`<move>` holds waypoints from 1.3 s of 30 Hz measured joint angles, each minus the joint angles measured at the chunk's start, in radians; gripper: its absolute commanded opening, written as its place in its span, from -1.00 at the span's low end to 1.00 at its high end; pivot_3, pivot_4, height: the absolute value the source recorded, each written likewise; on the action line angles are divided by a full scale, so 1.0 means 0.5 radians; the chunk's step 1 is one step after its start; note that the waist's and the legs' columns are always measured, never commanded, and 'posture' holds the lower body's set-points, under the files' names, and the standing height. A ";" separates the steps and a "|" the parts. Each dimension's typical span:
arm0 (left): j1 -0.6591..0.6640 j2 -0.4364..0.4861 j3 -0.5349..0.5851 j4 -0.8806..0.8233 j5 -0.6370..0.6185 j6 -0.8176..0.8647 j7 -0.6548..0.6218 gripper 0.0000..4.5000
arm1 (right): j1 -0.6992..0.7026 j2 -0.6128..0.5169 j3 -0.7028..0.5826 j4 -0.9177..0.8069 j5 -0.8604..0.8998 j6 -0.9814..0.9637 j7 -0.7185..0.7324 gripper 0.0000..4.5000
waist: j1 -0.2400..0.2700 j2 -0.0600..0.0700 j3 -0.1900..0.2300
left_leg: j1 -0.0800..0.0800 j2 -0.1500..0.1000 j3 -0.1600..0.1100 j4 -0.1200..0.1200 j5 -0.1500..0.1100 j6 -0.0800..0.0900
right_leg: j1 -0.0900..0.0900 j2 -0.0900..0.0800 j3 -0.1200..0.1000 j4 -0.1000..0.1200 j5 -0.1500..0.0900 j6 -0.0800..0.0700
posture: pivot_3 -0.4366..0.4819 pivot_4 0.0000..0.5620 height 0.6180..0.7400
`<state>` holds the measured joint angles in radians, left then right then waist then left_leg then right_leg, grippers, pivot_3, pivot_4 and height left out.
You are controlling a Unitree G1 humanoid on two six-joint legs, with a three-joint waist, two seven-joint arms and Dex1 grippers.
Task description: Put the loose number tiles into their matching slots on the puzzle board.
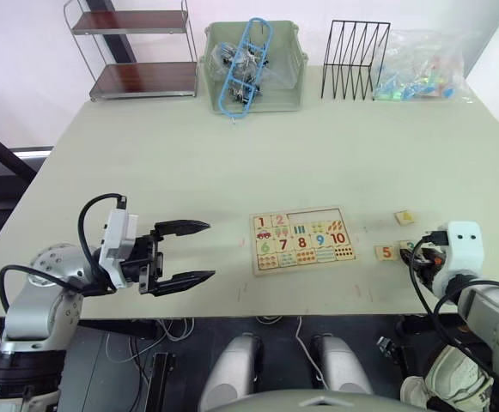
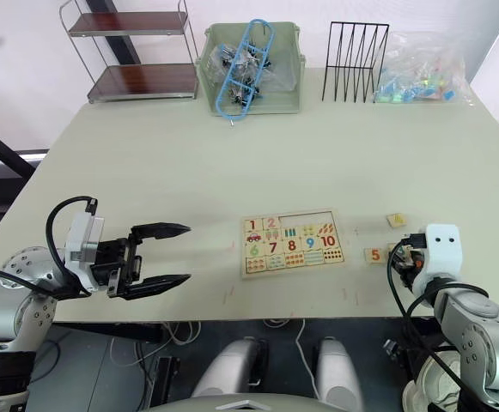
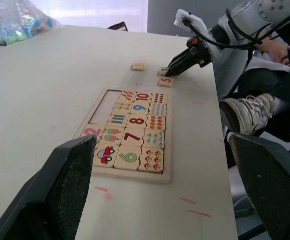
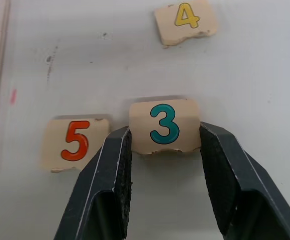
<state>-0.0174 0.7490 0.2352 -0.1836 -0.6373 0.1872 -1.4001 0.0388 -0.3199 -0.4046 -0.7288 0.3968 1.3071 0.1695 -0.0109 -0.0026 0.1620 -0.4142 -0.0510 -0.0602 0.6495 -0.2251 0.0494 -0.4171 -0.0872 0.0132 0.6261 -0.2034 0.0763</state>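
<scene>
Pale and broad, the surface (image 1: pixel 232 163) carried a shelf rack (image 1: pixel 137 51), a green bin (image 1: pixel 253 69), a black wire rack (image 1: pixel 354 60) and a plastic bag (image 1: pixel 421 67) along its far edge. Your puzzle board (image 1: pixel 302 239) lay near the front edge, between the two arms. Tiles 1 (image 1: pixel 261 222) and 2 (image 1: pixel 279 221) sat in its top row, and the slots (image 1: pixel 313 215) beside them were plain bare wood.

Your right tool (image 4: pixel 164 137) was at the surface to the right of the board, its two fingers closed against the sides of the tile 3 (image 4: pixel 164 126). That tile rested flat on the surface. Tile 5 (image 4: pixel 75 142) lay just beside it, on the board's side, and tile 4 (image 4: pixel 186 20) lay farther from you, apart from both.

Your left tool (image 1: pixel 180 253) hung over the surface to the left of the board, well apart from it, fingers spread wide and holding nothing.
</scene>
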 measured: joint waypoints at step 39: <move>0.043 0.028 0.006 0.018 -0.027 -0.051 -0.088 1.00 | 0.095 0.094 0.033 -0.172 0.048 0.077 -0.006 -0.36 | 0.000 0.000 0.000 | 0.000 0.001 -0.001 0.000 0.000 0.000 | 0.000 0.000 -0.001 -0.001 -0.002 0.002 | -0.05 -0.47 0.99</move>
<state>0.0042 0.7629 0.2384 -0.1743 -0.6509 0.1616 -1.4444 0.0865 -0.2731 -0.3881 -0.8147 0.4209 1.3456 0.1665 -0.0108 -0.0026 0.1620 -0.4141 -0.0506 -0.0608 0.6493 -0.2252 0.0493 -0.4172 -0.0874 0.0125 0.6258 -0.2043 0.0772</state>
